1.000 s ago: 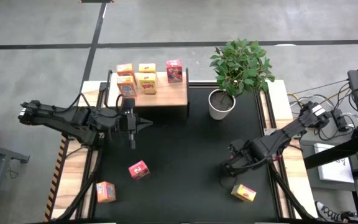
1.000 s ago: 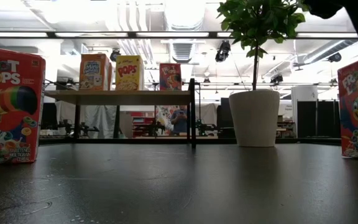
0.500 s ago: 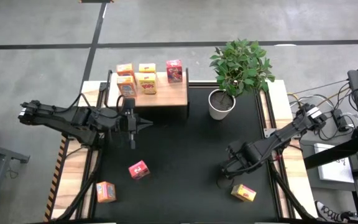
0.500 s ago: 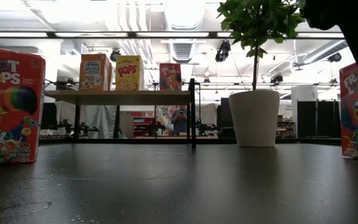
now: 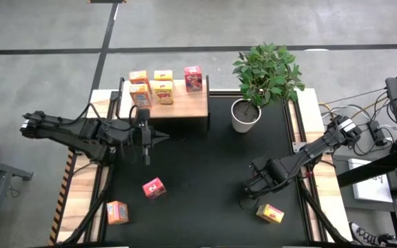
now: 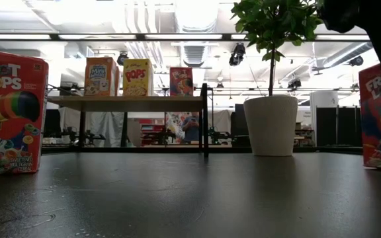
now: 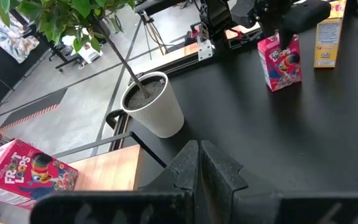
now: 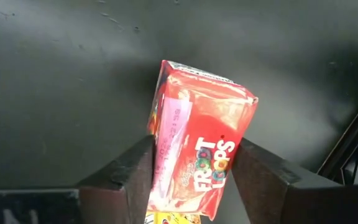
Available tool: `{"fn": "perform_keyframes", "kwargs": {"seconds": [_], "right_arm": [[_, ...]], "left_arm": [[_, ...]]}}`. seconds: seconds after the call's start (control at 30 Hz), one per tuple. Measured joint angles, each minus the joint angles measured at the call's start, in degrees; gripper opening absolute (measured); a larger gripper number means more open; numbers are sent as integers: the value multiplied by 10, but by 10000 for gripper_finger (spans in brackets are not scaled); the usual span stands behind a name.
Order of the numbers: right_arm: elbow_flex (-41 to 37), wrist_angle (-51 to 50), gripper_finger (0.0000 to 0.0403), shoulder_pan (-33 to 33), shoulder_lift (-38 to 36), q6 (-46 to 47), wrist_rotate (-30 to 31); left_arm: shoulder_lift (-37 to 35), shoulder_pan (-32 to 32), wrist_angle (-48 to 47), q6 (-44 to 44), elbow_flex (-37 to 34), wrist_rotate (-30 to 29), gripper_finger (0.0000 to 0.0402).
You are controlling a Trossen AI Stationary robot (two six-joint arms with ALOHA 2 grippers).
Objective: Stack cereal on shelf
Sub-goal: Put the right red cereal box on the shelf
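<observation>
Right gripper (image 5: 257, 187) has dropped over red box (image 8: 197, 162) near table (image 5: 205, 172) front-right corner — fingers now clamp both sides. Grasp looks made; shelf (image 5: 185, 105) carry next. Left gripper (image 5: 163, 138) closed, empty — at shelf's front edge.

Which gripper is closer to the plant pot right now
The left. The left gripper sits shut beside the shelf, a short way from the plant pot. The right gripper is farther off, around a red cereal box.
</observation>
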Motion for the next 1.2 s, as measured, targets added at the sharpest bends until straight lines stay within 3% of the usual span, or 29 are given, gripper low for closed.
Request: {"fn": "perform_keyframes", "kwargs": {"seconds": [0.23, 0.5, 0.77, 0.97, 1.2], "right_arm": [[17, 0, 173, 0, -1, -39, 28], [95, 7, 172, -15, -1, -138, 165], [158, 113, 172, -73, 1, -356, 249], [195, 220, 172, -138, 4, -549, 249], [276, 262, 172, -214, 28, -732, 250]], "left_arm": [[-5, 0, -3, 11, -1, 1, 1], [-43, 0, 8, 11, -7, 2, 1], [-102, 0, 110, 16, -83, 2, 1], [-142, 0, 191, 30, -144, 2, 1], [-184, 0, 272, 65, -204, 2, 1]]}}
